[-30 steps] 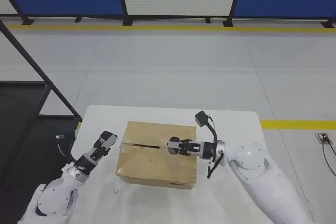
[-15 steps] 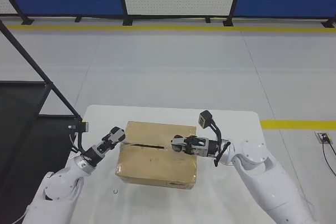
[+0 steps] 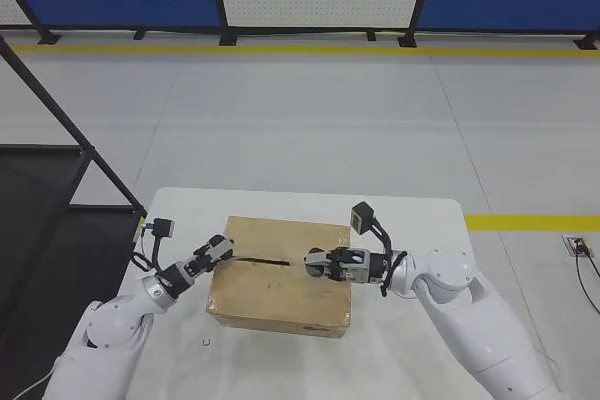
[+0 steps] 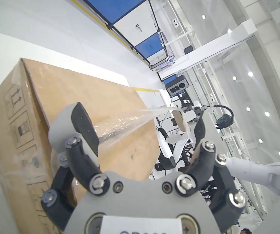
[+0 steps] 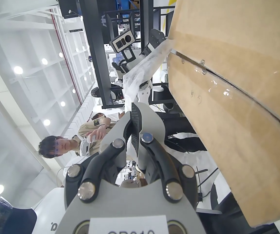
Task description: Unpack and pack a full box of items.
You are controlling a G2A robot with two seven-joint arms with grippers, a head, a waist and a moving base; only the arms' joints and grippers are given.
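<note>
Box (image 3: 280,275) sits mid-tabletop, flaps shut, top seam (image 3: 255,262) partly bared where the clear tape strip (image 5: 142,74) is lifted off. The strip stretches from the box's L end to your R tool (image 3: 313,263), which is over the lid w/ fingers pressed together, pinching the free end. L tool (image 3: 221,249) is at the box's L end, fingers spread, gripping nothing. Looks like mid-peel to me: pull low & along the seam, not upward, so the tape comes off whole w/o tearing or lifting the box. Brace the lid edge w/ L tool if it slides. Crumpled tape will prob. cling to the pads on release. Tabletop (image 3: 280,205) is white & smooth, so likely little grip under the box. Beyond: grey floor, yellow line (image 3: 280,48), blue panels (image 3: 120,12) at back, black rack (image 3: 60,130) on your L.
</note>
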